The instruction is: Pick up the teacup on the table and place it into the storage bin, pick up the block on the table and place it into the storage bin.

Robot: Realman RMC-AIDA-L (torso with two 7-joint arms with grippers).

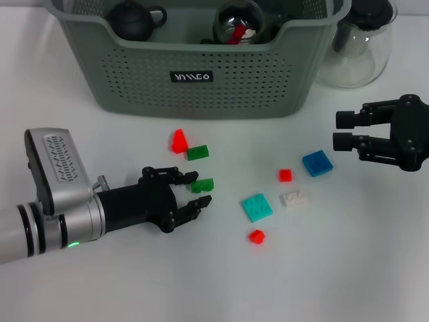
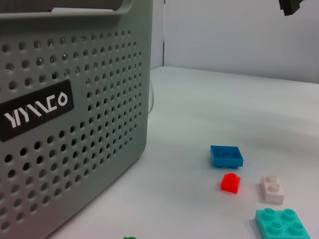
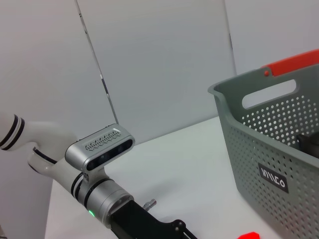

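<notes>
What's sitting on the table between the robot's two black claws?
In the head view, between the left tool and the right tool lie loose blocks: a teal plate, a white brick, a small red block and a blue plate.

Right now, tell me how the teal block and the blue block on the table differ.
The teal block is paler and looks larger than the blue block. The teal block lies nearer the left gripper, which is closing in on a green block; the blue block lies nearer the right gripper, which hangs open above the table. Both are flat, square bricks lying loose outside the storage bin.
</notes>
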